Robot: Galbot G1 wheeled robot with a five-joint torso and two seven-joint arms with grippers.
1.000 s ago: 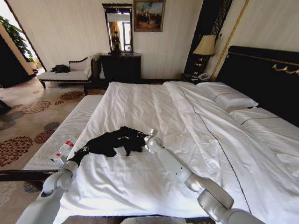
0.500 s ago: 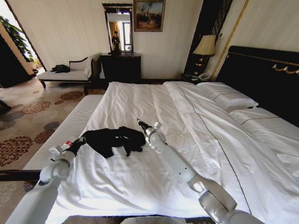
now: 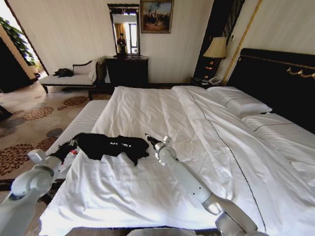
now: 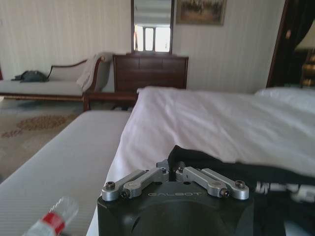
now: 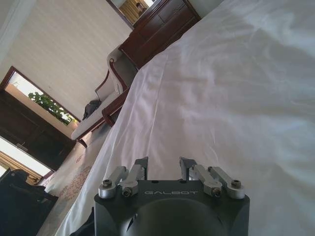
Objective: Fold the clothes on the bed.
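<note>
- Your black T-shirt (image 3: 110, 145) lies stretched sideways on the white duvet (image 3: 162, 147), near the bed's (image 3: 275, 162) left edge, with a bit of white lettering showing on its upper face.
- Your left gripper (image 3: 69, 147) is at the shirt's left end, right at the duvet's edge. In the left wrist view its fingers (image 4: 170, 169) are drawn together on the black fabric (image 4: 231, 167), so it is clamped on the shirt.
- Your right gripper (image 3: 149, 139) sits just beside the shirt's right end, held above the duvet. In the right wrist view its fingers (image 5: 189, 167) stand apart with nothing between them.
- A plastic bottle with a red label (image 4: 51, 221) lies on the pale bench (image 3: 78, 129) alongside the bed, close under your left gripper.
</note>
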